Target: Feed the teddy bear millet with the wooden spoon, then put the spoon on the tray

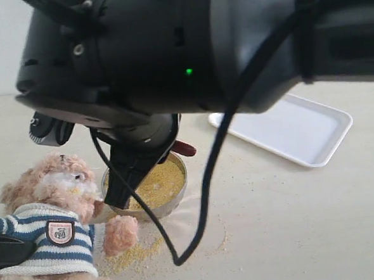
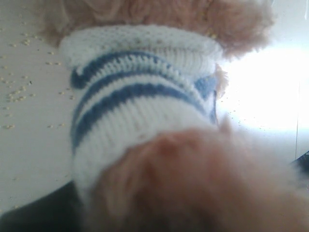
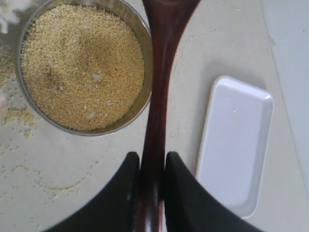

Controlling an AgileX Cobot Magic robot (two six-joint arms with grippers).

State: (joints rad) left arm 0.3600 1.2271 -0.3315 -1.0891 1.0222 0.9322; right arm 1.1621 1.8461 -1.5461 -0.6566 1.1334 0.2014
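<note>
Right wrist view: wooden spoon [image 3: 159, 87] pinched inside right hand [image 3: 152, 159].

Glossy wooden spoon [image 3: 157, 121], steel bowl [image 3: 82, 131] (shiny rim), smooth plastic tray [image 3: 236, 145], fluffy teddy bear [image 1: 59, 183]

Left to right: teddy bear [image 1: 58, 208], bowl [image 1: 173, 207] of millet [image 1: 159, 183], tray [image 1: 301, 130] farther back.

Nothing readable here tbh. The bear [image 1: 61, 183] has a chest badge [image 1: 60, 231] with some marking, but it's way too blurry.
</note>
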